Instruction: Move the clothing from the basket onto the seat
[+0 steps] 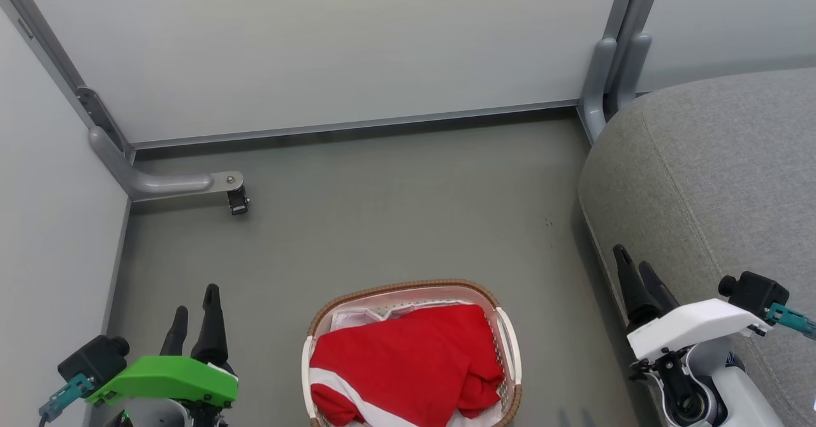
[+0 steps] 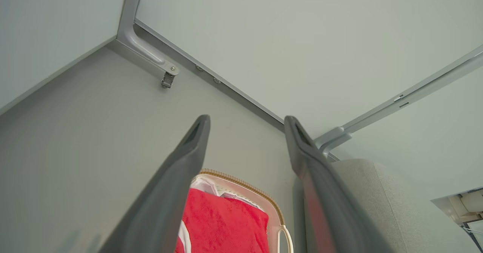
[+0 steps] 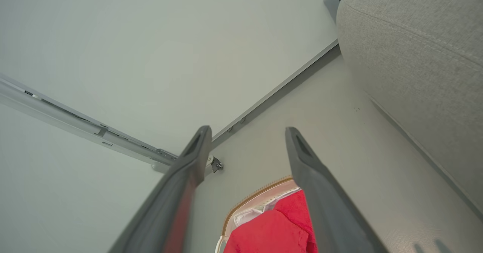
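while clothing (image 1: 408, 363) lies in basket (image 1: 408, 285), left gripper (image 1: 196, 303), right gripper (image 1: 631, 260) both spread.

Red white-striped clothing (image 1: 408, 363); white brown-rimmed basket (image 1: 508, 331); grey seat (image 1: 714, 178).

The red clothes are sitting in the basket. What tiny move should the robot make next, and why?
Probably swing the right pincer over and down toward the red clothing. That lies heaped in the basket; this pincer and the left pincer are open and empty, and the right one is beside the grey seat.
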